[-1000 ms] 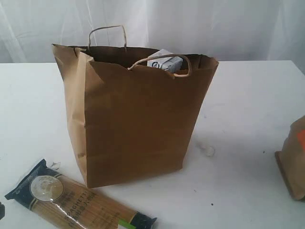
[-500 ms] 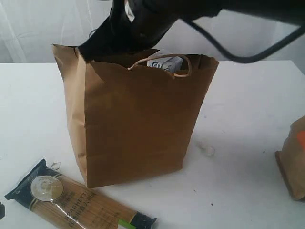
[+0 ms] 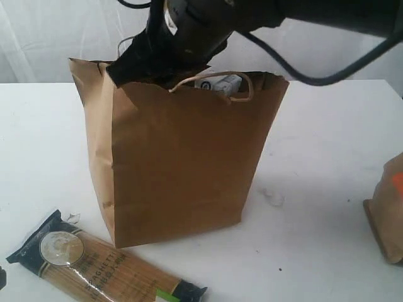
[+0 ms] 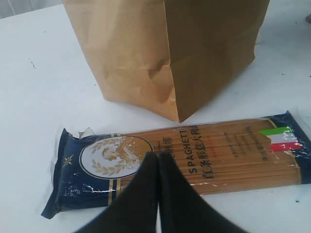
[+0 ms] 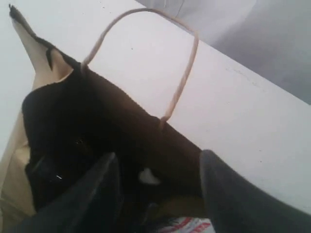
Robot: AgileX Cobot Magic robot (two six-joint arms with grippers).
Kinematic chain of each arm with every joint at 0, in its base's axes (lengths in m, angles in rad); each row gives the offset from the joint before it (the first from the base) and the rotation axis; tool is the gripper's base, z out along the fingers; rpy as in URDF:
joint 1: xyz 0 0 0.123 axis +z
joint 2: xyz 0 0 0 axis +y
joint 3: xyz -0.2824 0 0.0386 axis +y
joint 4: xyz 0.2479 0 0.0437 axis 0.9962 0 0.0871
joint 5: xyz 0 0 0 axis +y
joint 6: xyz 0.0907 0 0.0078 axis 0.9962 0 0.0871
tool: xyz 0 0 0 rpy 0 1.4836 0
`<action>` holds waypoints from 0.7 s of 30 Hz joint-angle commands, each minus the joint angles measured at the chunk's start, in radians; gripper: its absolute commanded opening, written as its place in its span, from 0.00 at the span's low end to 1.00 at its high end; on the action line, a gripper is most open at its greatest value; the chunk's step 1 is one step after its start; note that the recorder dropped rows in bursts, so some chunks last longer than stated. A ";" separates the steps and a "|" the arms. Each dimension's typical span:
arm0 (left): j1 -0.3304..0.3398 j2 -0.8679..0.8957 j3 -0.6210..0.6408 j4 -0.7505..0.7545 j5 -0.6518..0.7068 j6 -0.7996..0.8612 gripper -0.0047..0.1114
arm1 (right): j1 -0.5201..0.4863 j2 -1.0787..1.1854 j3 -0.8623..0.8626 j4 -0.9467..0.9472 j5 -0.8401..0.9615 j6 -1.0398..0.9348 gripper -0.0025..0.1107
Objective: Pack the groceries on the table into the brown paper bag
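Observation:
The brown paper bag [image 3: 182, 157] stands upright in the middle of the table [image 3: 327, 145]. A small white-blue carton [image 3: 220, 83] peeks out of its top. My right gripper [image 3: 135, 64] reaches over the bag's left rim. In the right wrist view the right gripper [image 5: 158, 155] is open above the bag's dark inside [image 5: 73, 131], with nothing between its fingers. The spaghetti pack [image 3: 107, 264] lies flat in front of the bag. My left gripper [image 4: 158, 154] hovers shut off to the side of the spaghetti pack [image 4: 218, 150], pointing towards it. The brown pouch [image 3: 390, 207] stands at the right edge.
The right arm's dark body and cable [image 3: 302, 25] cross above the bag from the right. One paper handle [image 5: 184, 73] arcs over the bag's far wall. A red-and-white printed pack [image 5: 187, 225] lies deep inside the bag. White curtain hangs behind the table.
The right arm has come into view from the upper right and now hangs over the bag's left rim. Bag, spaghetti pack and pouch have not moved.

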 commanded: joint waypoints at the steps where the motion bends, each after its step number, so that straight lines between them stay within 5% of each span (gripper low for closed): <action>1: -0.003 -0.008 0.004 -0.004 0.000 -0.005 0.04 | -0.009 -0.080 -0.004 0.004 0.010 -0.002 0.50; 21: -0.003 -0.008 0.004 -0.004 0.000 -0.005 0.04 | -0.009 -0.499 0.001 -0.121 0.313 -0.026 0.50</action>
